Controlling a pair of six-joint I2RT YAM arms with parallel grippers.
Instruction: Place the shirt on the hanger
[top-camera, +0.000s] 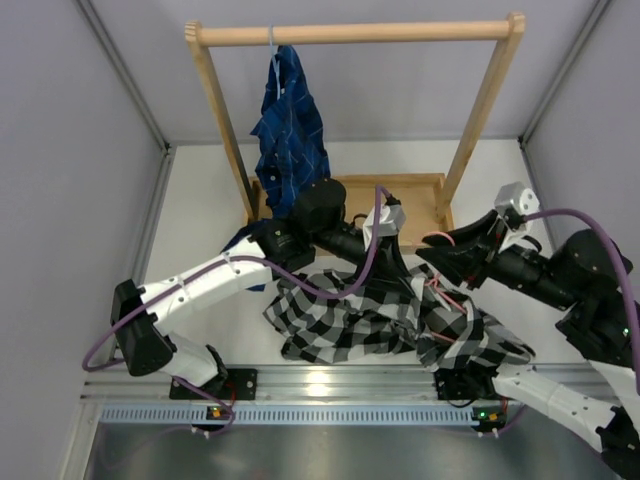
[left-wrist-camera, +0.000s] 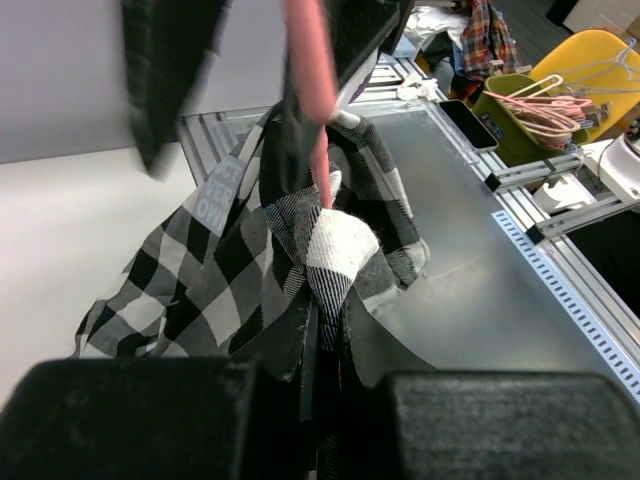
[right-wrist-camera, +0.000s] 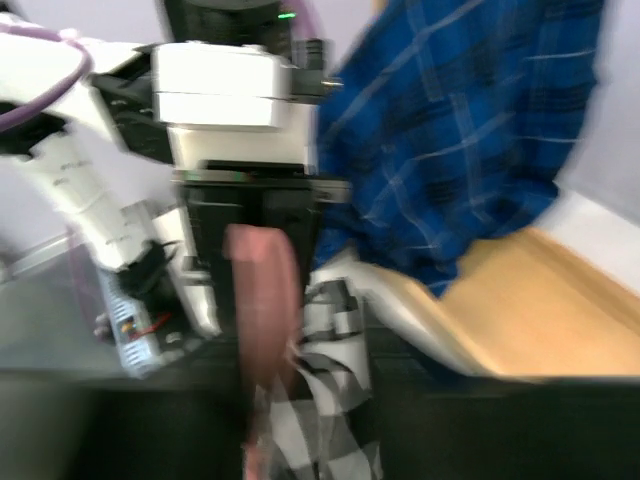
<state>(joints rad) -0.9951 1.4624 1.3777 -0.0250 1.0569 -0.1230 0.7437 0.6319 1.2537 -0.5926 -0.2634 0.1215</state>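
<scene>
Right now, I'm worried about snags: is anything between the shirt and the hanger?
Nothing visible does. The hanger runs straight into folds of the shirt, and the left gripper pinches the fabric just below.

1. The shirt (left-wrist-camera: 200, 290) is soft, matt woven cloth with printed white lettering.
2. The hanger (left-wrist-camera: 308, 60) has a smooth, faintly glossy pink coating.
3. The rack (top-camera: 360, 34) is pale, bare wood.
4. The bench (top-camera: 200, 215) is matt white; its front rail (top-camera: 330, 385) is ribbed, shiny metal.
</scene>
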